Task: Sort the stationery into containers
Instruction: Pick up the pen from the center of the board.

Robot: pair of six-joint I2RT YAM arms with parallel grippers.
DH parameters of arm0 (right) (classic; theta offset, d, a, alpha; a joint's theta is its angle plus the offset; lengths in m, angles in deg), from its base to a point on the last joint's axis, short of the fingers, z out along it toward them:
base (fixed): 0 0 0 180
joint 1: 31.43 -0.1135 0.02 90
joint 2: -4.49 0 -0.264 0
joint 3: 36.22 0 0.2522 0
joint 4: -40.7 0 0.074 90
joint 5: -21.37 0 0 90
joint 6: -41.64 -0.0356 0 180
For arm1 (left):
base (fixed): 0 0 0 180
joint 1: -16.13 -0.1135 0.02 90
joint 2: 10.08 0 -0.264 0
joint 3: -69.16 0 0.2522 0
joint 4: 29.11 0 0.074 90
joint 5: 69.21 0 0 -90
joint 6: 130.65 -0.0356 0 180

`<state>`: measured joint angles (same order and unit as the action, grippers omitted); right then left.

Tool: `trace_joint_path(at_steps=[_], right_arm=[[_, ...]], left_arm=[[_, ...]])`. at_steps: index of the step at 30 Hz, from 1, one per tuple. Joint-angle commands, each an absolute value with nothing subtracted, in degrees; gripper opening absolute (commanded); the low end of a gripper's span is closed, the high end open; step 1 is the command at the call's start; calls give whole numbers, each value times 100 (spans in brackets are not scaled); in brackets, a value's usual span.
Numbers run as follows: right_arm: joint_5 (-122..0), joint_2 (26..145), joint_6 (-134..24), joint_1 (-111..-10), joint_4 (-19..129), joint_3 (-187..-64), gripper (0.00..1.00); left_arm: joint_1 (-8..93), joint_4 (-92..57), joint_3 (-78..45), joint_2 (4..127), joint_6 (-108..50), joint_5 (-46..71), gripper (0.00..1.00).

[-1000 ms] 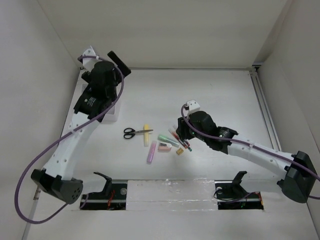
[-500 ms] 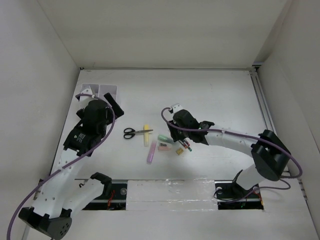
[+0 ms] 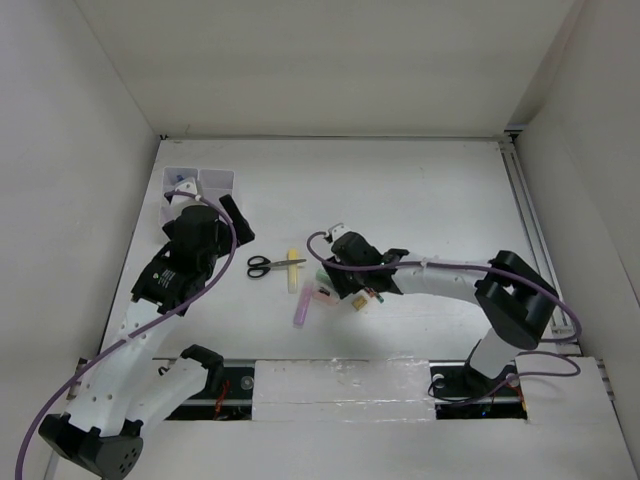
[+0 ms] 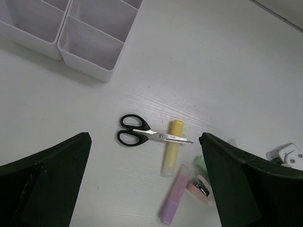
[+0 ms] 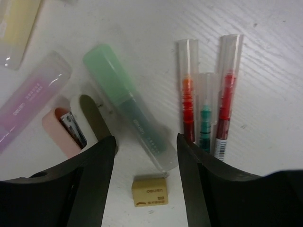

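The stationery lies mid-table: black-handled scissors (image 4: 136,135), a yellow highlighter (image 4: 171,147), a purple-pink highlighter (image 4: 173,199) and a pink stapler (image 5: 62,133). My right gripper (image 5: 146,142) is open and low over the table. Its fingers straddle the green highlighter (image 5: 124,100) with a gap on each side. A tiny tan block (image 5: 149,190) sits just below that highlighter's clear end. Three pens (image 5: 226,94) lie to the right of it. My left gripper (image 4: 145,139) hangs wide open above the scissors, holding nothing. The white containers (image 3: 200,182) stand at the far left.
White walls close in the table at the left, back and right. A rail (image 3: 525,215) runs along the right side. The right arm's elbow (image 3: 515,295) stands near the front right. A blue speck (image 3: 179,180) shows in one compartment.
My left arm has drawn back from the containers, which now show in the top view. My right gripper has moved left and lower, onto the green highlighter.
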<state>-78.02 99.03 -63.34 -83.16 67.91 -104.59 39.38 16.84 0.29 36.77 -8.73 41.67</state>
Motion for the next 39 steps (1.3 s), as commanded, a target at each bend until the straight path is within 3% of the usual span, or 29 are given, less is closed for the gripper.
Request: trace_joint_path(at_steps=[1,13,21,26,31,39], right_arm=[[-7812,10020,-6348,-8557,6729,-10685,61],[-7874,10416,-6400,-8557,6782,-10790,56],[-8006,10329,-6576,-8610,6905,-10896,0],[-8532,9890,-6839,-8610,7265,-11220,0],[-8797,9310,-7033,-8610,7529,-11484,0],[-8077,8598,-7200,-8847,7266,-11669,0]], left_arm=[[3925,1418,38,3650,-998,4065,100],[3925,1366,91,3598,-1103,3907,100],[3925,1366,91,3598,-1103,3784,100],[3925,1235,91,3650,-1103,3328,100],[3925,743,327,3712,-928,2046,100],[3925,-1855,1347,3659,-128,-283,100]])
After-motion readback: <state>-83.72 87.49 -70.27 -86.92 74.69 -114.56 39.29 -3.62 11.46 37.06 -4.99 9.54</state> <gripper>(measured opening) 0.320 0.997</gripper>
